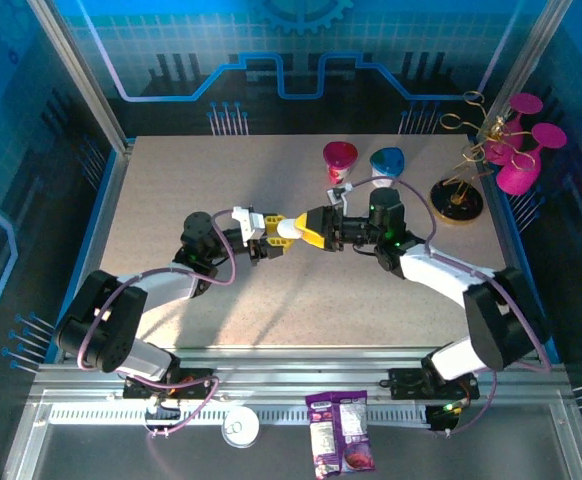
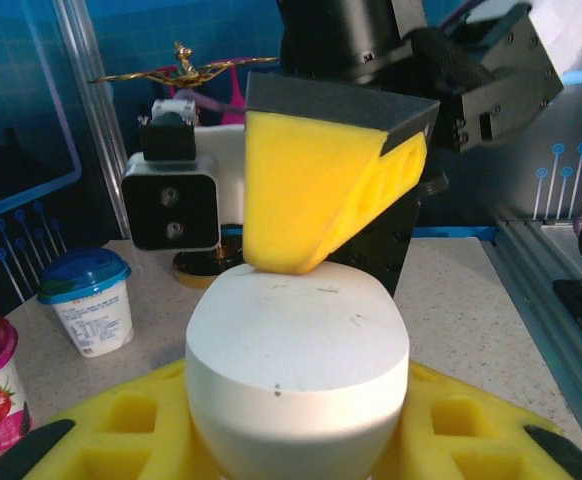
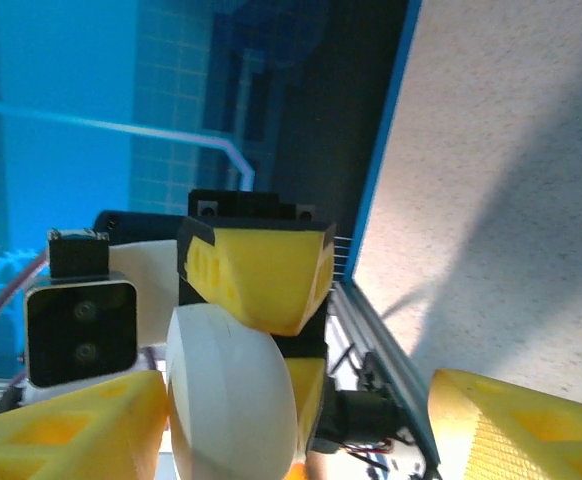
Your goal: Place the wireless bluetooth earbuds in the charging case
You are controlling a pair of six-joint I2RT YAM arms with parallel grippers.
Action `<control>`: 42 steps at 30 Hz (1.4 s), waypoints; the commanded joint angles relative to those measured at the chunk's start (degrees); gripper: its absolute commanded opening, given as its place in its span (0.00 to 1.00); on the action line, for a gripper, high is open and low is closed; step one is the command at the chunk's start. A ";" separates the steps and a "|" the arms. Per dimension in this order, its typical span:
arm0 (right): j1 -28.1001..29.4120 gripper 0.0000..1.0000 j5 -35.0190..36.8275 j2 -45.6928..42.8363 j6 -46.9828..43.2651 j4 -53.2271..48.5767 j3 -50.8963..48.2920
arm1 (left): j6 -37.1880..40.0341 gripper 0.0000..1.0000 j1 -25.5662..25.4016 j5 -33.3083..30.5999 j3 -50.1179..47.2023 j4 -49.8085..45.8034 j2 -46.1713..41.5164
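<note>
The left claw grips the white case in the air over the tabletop's middle. The right claw stands wide around it. The left wrist camera shows three yellow fingers touching the case, whose base is cut off.

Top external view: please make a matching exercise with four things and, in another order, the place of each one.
Things:
1. white case
2. blue-lidded cup
3. snack packet
4. gold wire stand

Places:
A. on the near rail
B. far right of the table
C. between the left tool and the right tool
D. beside the pink-lidded cup

Pairs: 1-C, 2-D, 3-A, 4-B
</note>
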 commanded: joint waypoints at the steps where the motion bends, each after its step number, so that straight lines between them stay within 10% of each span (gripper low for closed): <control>1: 1.69 0.67 -1.42 3.91 14.03 20.49 -1.80 | -0.65 0.23 -0.58 -0.33 -0.35 2.61 -0.63; 13: 2.34 0.24 0.06 8.64 19.56 29.10 -4.02 | 1.07 0.26 -0.58 -2.50 -1.05 1.02 -0.93; 22: -0.56 0.24 3.58 5.91 3.73 8.43 -1.91 | 2.63 0.75 -0.56 -7.32 -3.07 -2.79 -2.42; 34: -3.16 0.22 16.32 14.95 -17.76 -16.63 4.96 | 12.29 0.96 -2.31 -15.86 -4.45 -39.06 -15.04; 42: -3.26 0.23 21.96 21.14 -23.29 -22.75 9.45 | 14.87 0.99 -4.42 -21.91 -3.59 -46.77 -17.10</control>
